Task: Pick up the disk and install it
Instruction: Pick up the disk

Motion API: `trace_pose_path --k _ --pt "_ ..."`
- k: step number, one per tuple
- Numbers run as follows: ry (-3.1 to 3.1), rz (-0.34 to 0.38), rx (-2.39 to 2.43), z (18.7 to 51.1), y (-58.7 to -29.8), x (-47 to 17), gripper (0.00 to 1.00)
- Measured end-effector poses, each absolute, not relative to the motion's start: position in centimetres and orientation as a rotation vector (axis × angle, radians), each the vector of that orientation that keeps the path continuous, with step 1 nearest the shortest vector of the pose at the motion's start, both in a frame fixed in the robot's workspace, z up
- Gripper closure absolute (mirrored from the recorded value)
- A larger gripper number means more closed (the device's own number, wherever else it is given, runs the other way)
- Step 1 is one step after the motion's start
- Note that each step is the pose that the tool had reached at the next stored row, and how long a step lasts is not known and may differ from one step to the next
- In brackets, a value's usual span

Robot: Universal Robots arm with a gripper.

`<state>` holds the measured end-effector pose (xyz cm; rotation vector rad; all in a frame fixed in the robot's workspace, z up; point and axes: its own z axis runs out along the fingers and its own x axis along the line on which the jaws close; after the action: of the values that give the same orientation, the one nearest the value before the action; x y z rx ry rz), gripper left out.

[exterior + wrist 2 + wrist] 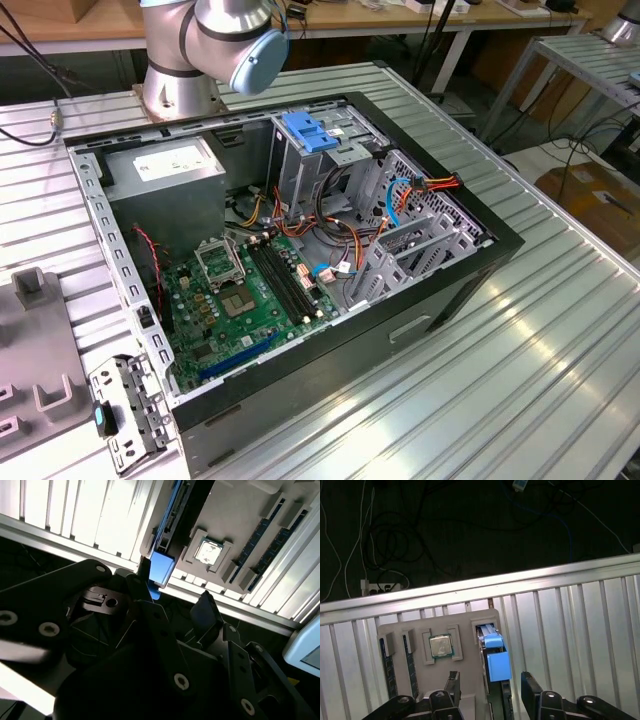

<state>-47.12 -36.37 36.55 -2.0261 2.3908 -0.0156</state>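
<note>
Pick-up step, we judge. The gripper (490, 680) is partly open and empty, above the disk (498, 665). The tray (30, 335) lies at 8 o'clock of the case (500, 245) in the exterior view. Any descent needs centring.

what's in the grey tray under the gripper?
The grey tray holds a processor chip, dark memory sticks and the disk, edge-up in its slot. Disk's lower body is hidden by the slot and gripper.

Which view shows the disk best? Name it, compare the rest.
The first wrist view: the disk stands on edge in the gray tray's slot, blue end toward the camera, unblocked. The second wrist view catches its blue end partly behind the jaws. In the exterior view I cannot make it out.
</note>
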Motion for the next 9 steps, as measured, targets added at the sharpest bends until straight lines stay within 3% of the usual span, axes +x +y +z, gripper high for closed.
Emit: trace_pose_path --k 9 --pt "2.391 -0.016 -2.026 36.55 -36.37 -47.12 0.4"
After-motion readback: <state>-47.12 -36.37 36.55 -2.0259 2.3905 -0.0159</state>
